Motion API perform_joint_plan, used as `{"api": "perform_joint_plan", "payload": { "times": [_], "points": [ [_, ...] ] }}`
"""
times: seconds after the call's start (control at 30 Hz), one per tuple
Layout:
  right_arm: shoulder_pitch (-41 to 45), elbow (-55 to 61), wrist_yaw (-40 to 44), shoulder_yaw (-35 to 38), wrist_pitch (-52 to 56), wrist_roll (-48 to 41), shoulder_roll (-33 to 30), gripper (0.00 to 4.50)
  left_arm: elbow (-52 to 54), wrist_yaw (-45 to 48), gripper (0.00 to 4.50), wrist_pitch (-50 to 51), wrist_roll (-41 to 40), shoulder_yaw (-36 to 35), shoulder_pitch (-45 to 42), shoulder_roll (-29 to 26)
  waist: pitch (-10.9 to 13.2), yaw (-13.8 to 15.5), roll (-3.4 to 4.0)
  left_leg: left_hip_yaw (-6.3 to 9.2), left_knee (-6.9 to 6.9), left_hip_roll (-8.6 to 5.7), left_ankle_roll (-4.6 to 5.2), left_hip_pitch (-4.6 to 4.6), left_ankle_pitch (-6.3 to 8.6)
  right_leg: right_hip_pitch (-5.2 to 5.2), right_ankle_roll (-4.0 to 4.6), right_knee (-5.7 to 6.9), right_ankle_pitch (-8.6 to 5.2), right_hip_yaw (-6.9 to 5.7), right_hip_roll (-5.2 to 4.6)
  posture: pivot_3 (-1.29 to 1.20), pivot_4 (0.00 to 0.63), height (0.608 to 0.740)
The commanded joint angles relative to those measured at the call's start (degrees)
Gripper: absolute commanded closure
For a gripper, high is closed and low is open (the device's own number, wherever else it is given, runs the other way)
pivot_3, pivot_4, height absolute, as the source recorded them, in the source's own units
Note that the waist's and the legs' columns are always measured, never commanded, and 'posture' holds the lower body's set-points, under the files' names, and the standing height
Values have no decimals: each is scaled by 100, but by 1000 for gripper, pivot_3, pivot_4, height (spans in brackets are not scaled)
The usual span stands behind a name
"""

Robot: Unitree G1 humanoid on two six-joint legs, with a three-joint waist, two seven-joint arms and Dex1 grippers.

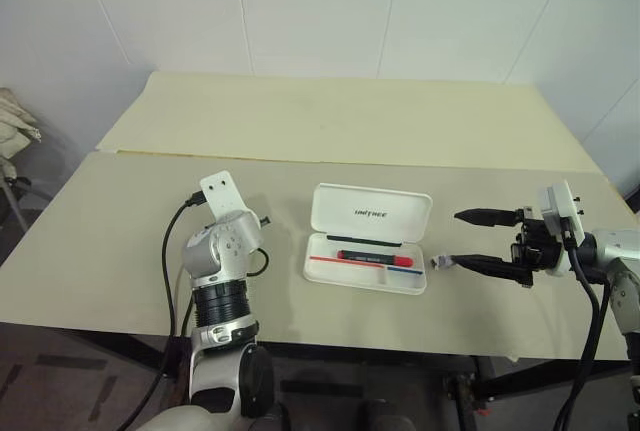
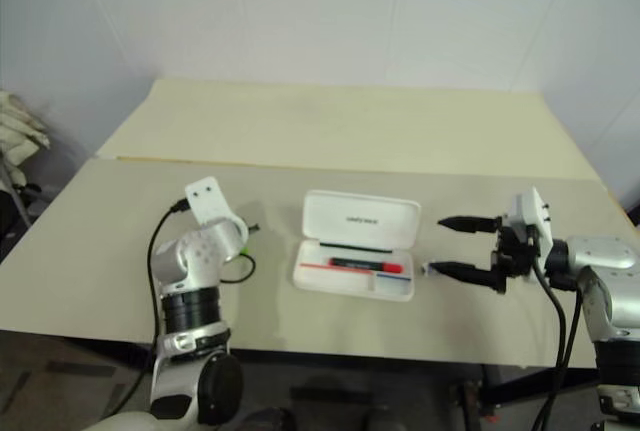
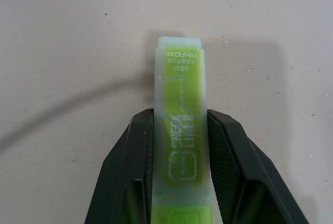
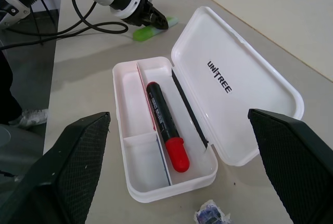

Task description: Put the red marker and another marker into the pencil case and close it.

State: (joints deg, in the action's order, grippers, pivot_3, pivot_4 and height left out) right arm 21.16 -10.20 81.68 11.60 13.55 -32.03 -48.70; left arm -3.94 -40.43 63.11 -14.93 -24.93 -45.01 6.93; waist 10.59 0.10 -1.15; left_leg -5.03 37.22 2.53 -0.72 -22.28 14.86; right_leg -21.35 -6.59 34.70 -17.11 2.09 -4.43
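Note:
The white pencil case (image 1: 372, 213) lies open in the middle of the table, its lid tilted back. In its long compartment rests the red marker (image 4: 165, 125), black-barrelled with a red cap. To the left of the case, the light green marker (image 3: 180, 130) lies flat on the table. My left gripper (image 3: 179, 117) points down at it, and both black fingers press against its sides. Right of the case, my right gripper (image 1: 458, 239) hovers open, pointing at the case's right end with nothing between its fingers.
A small crumpled scrap (image 1: 435, 263) lies on the table between the case and my right gripper. The left arm's black cable (image 4: 93, 26) trails over the table near the green marker. A second table (image 1: 350, 116) adjoins at the back.

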Motion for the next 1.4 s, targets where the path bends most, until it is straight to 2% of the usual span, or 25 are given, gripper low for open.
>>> {"api": "perform_joint_plan", "payload": {
  "times": [0.03, 0.2, 0.33, 0.5, 0.6, 0.67, 0.77, 0.9, 1.1, 1.17, 1.27, 1.4],
  "points": [
    [79, 136, -39, 149, -92, -52, -12, 0, -575, 329, 3416, -31, -22, 96, -85, 156, 0, 3, 0, -1, 1, -3, 3, 0, -2, 7, 6, -13, 4, 0, -4, 0, 150, 740],
    [75, 157, -76, 147, -94, -51, -6, 0, -847, 625, 3416, -118, 113, 271, -168, -20, 0, 7, 0, -6, -1, -6, 15, -2, -9, 34, 6, -79, 39, -4, -11, 0, 150, 740],
    [59, 189, -126, 154, -83, -56, -6, 0, -800, 657, 3416, -50, 159, 244, -251, -16, 0, 37, 0, -5, -1, -7, 16, -2, -15, 37, 10, -84, 47, -7, -14, 0, 150, 740],
    [-16, 261, -186, 196, -55, -68, -26, 0, -84, 825, 3416, 126, 156, 513, -498, -62, 4, 60, -7, -5, -5, -7, 17, -12, -16, 26, 10, -87, 47, -6, -14, 0, 150, 740],
    [-41, 287, -205, 214, -40, -78, -41, 0, 314, 1124, 3416, 255, 76, 626, -802, -169, 20, 57, -35, -2, -6, -5, 20, -86, -22, -44, 6, -84, 65, -8, -13, 0, 150, 740],
    [-27, 280, -232, 217, -42, -77, -34, 0, 515, 1389, 3416, 372, 0, 693, -953, -281, 21, 55, -37, -12, -12, -3, 10, -123, -29, -90, -81, -78, 118, -4, -13, 0, 150, 740],
    [-4, 259, -281, 216, -59, -62, -35, 0, 859, 2003, 3416, 667, -155, 894, -1189, -704, 20, 37, -33, -26, -23, 19, 7, -181, -42, -160, -78, -62, 115, -5, 9, 0, 150, 740],
    [-32, 273, -309, 242, -65, -76, -47, 0, 800, 2639, 3416, 601, -279, 926, -1510, -1206, 20, 45, -33, -48, -51, 29, -4, -193, -44, -203, -71, -59, 105, -6, 23, 0, 150, 740],
    [-61, 294, -347, 269, -88, -84, -41, 0, 558, 4706, 3416, -352, -611, 1634, -1867, -2059, 22, 65, -36, -61, -33, 29, -2, -195, -41, -207, -71, -73, 104, -5, 21, 0, 150, 740],
    [-88, 332, -375, 283, -91, -96, -26, 0, 477, 5812, 3416, -687, -835, 1986, -1963, -2347, 22, 82, -36, -62, -24, 29, -1, -195, -40, -205, -71, -70, 105, -5, 21, 0, 150, 740],
    [-156, 398, -407, 308, -95, -113, -15, 0, 449, 6890, 3416, -767, -1191, 2244, -2031, -2629, 21, 82, -35, -64, -22, 29, 1, -194, -38, -205, -71, -65, 105, -5, 19, 0, 150, 740],
    [-272, 493, -499, 380, -109, -138, 1, 0, 883, 8912, 3416, -1013, -1513, 3244, -1821, -3318, 22, 19, -33, -65, -24, 30, 3, -194, -40, -215, -63, -50, 100, 0, 19, 0, 150, 740]
  ]
}}
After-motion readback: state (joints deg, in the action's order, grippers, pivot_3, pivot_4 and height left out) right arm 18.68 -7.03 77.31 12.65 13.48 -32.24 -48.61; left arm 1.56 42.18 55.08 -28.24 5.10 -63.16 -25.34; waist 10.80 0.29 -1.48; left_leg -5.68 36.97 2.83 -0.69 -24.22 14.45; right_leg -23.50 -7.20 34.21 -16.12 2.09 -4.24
